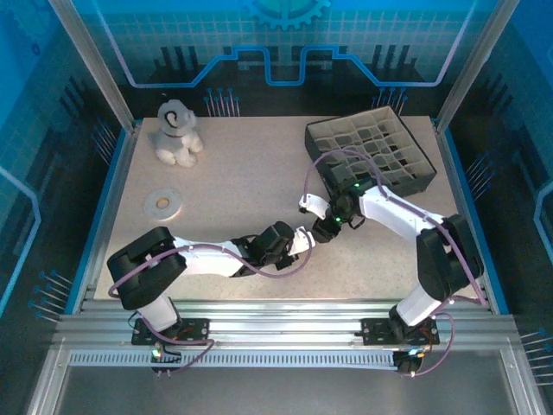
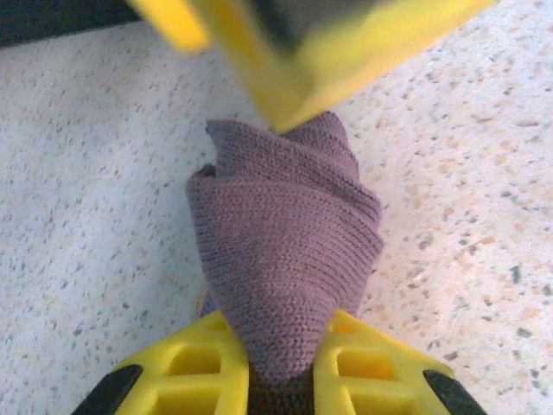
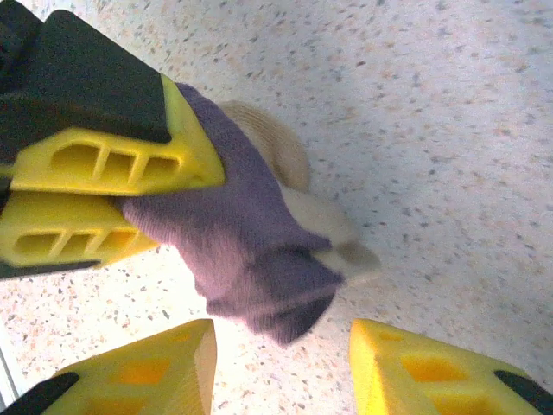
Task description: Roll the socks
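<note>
top / grippers: left gripper [image 1: 302, 239] and right gripper [image 1: 326, 225] meet tip to tip mid-table, a bit right of centre. Jaw gaps unreadable from this height.
top / table: speckled table [image 1: 242, 173]. Grey plush toy [image 1: 177, 131] at the far left, white ring [image 1: 162, 203] just nearer than it, black divided tray [image 1: 371, 154] at the far right. Toy and ring well apart from the grippers, the tray right beside the right one.
left wrist / left jaws: nearly closed. Its yellow fingers [image 2: 186, 372] pinch the near end of the socks [image 2: 285, 251] between them, a firm hold.
left wrist / socks: purple knit bunched into a folded wad that runs away from the jaws over the table.
left wrist / right gripper: one blurred yellow finger [image 2: 302, 60] sits at the top, its tip right at the far end of the wad. Cannot tell if it touches.
right wrist / right jaws: well apart, with own fingers [image 3: 147, 367] at the bottom edge left and right. Nothing is clamped. The wad's lower tip sits at the mouth of the gap, clear of both pads.
right wrist / left gripper: comes in from the left [image 3: 186, 203], two yellow fingers close together, clamped on the purple knit.
right wrist / socks: purple wad [image 3: 242, 242] with a tan patch showing behind it. Over the table between the two grippers; cannot tell whether it is resting or lifted.
</note>
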`<state>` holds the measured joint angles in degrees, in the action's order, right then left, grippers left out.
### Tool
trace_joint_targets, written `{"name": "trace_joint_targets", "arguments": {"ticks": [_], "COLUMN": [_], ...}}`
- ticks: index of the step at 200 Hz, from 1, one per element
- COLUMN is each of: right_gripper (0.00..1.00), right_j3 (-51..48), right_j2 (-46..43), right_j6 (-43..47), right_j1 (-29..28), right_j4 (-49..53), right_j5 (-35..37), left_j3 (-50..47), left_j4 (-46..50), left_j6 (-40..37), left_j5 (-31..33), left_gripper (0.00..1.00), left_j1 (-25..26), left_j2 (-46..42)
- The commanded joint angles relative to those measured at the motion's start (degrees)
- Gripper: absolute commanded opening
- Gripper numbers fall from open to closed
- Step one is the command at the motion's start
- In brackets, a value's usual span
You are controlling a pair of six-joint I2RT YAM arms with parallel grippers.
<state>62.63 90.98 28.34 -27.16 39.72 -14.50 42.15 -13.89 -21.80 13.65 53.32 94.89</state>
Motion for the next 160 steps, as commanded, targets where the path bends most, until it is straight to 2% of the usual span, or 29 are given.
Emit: {"name": "trace_joint_targets", "arguments": {"ticks": [1, 33, 74, 121, 160], "right_gripper": [0.45, 0.44, 0.45, 0.42, 0.45], "right_j3": [-2.9, -4.6, -11.9, -23.0, -27.9], "right_j2": [-4.2, -8.7, -18.7, -26.1, -25.8], "right_j6": [-6.5, -19.5, -46.4, -70.2, -83.9], "right_j1": [0.1, 0.1, 0.1, -2.3, -5.2], "right_j4": [-3.6, -7.2, -15.0, -23.5, -29.8], "right_j5": [-0.2, 6.2, 12.4, 11.7, 11.7], "left_j3": [0.7, 3.1, 4.8, 4.1, 1.5], "left_j4": [7.8, 11.1, 12.2, 11.2, 7.5], "left_j6": [5.0, 11.0, 20.2, 30.5, 34.9], "left_j5": [-0.8, -2.5, -6.0, -5.8, -2.9], "left_gripper": [0.09, 0.09, 0.09, 0.09, 0.09], "left_j1": [-1.3, -2.8, -4.4, -4.4, -2.6], "left_j2": [0.3, 0.2, 0.0, -0.1, -0.4]}}
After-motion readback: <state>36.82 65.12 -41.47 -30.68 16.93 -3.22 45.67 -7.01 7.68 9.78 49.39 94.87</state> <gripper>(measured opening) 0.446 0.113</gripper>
